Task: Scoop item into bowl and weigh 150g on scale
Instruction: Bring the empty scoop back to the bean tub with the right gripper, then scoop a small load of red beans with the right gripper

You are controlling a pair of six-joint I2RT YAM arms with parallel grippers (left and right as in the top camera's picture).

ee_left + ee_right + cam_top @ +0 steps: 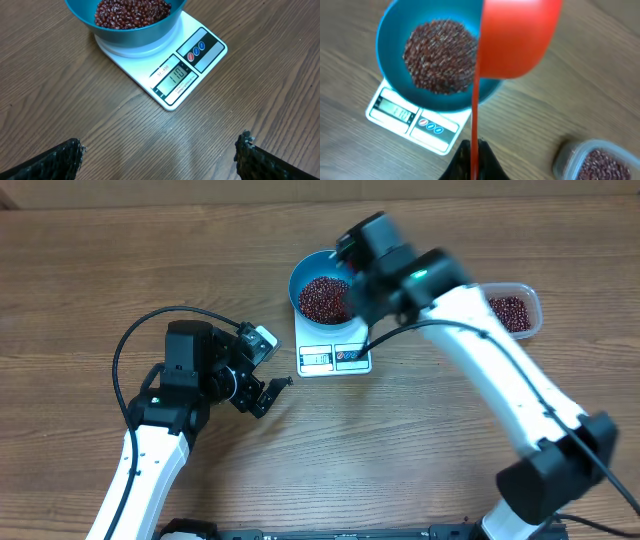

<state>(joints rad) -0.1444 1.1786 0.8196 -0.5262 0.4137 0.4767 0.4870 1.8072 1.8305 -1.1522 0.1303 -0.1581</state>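
Overhead: the blue bowl (296,285) of beans (320,298) sits on the scale (335,357) at the tabletop's (100,260) 12 o'clock. The right arm (470,320) hangs over its 3 o'clock rim, much nearer than the left hand (268,392) at 7 o'clock. A clear tub (515,308) lies at 3 o'clock.

Left wrist: its fingers (60,160) are spread apart and empty, with the bowl and the lit scale ahead at 12 o'clock.

Right wrist: the right hand (474,162) is clamped on the handle of the red scoop (517,37). The handle's long axis runs from 6 to 12 o'clock, and the cup is tipped over the bowl's 3 o'clock rim. A refill would likely swing toward the tub at 5 o'clock.
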